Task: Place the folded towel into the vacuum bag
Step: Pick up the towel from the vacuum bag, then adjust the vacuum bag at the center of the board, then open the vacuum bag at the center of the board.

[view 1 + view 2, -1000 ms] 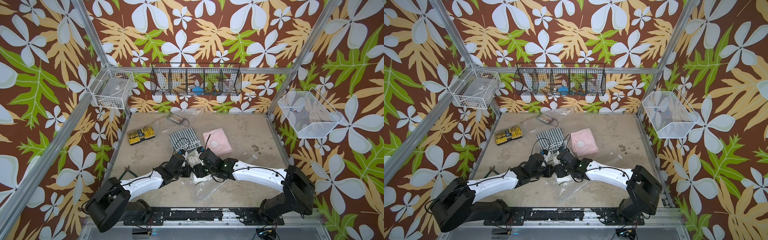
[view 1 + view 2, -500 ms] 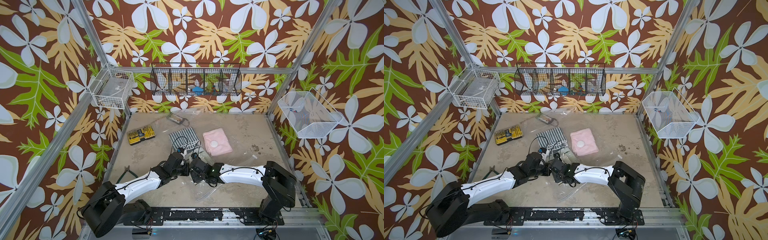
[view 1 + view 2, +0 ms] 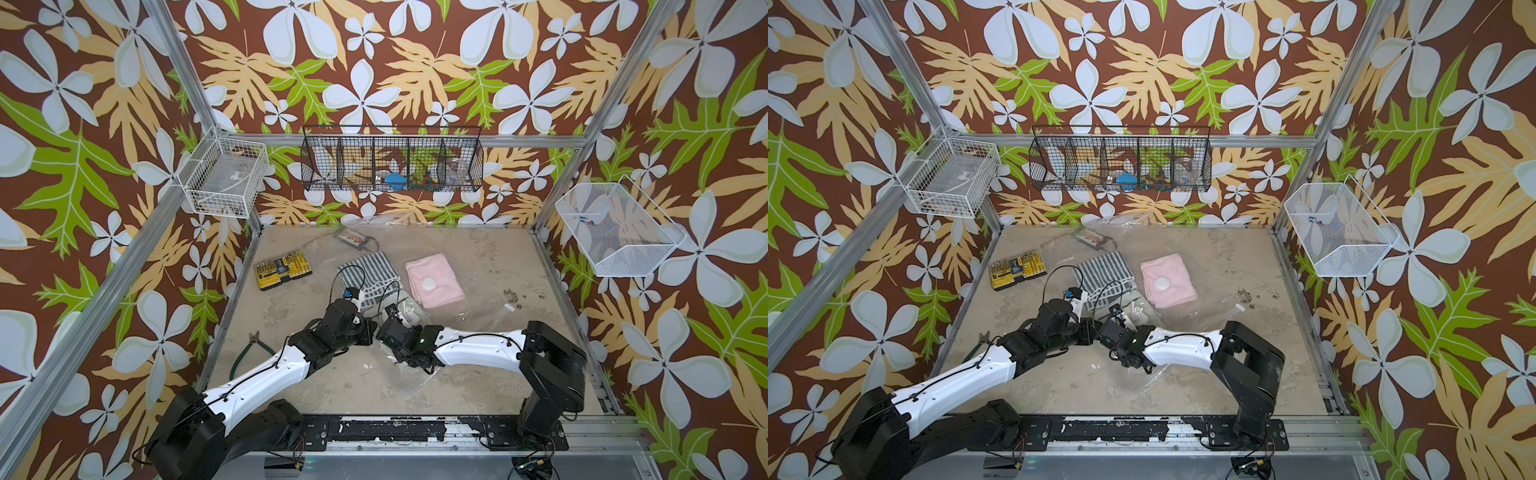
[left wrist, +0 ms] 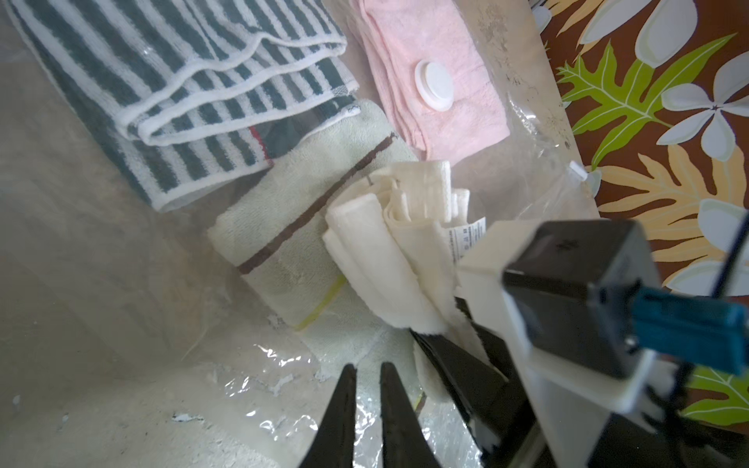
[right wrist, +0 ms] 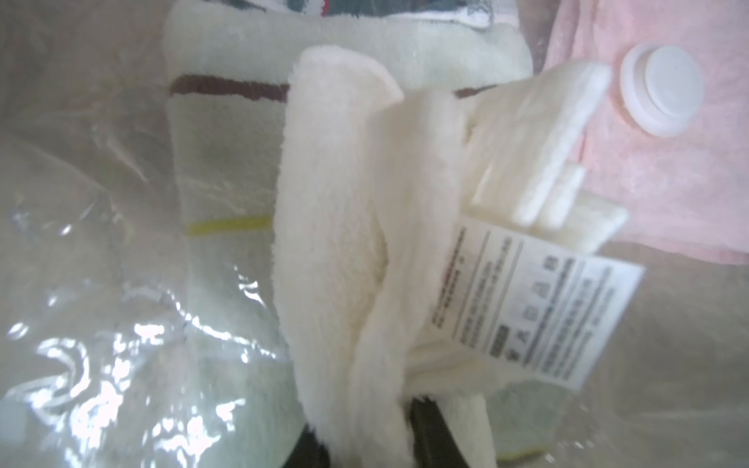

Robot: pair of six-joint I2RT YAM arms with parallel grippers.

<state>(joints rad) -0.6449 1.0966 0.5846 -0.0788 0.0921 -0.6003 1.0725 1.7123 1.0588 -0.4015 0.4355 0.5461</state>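
Right gripper (image 5: 367, 441) clamps fluffy cream folded towel (image 5: 336, 243), long axis toward 12 o'clock, deeper into clear crinkly plastic vacuum bag (image 4: 279, 364). At its 9 o'clock, left gripper (image 4: 368, 366) narrow, empty above bag film.

There are four towels: one striped towel (image 3: 370, 269), one pink towel (image 3: 442, 269), one pale green towel (image 4: 283, 243) and one cream towel (image 5: 336, 243). There is one vacuum bag (image 5: 121, 324), with one valve disc (image 3: 428, 283) and one slider clip (image 3: 509, 306). Three baskets hang on the walls: one white grid basket (image 3: 224, 183), one black basket (image 3: 390, 166) of five compartments, and one white mesh basket (image 3: 615, 232). On the worktop (image 3: 332, 386) also lie one yellow bit set (image 3: 282, 269), one pair of pliers (image 3: 249, 349) and one small clear case (image 3: 353, 239).
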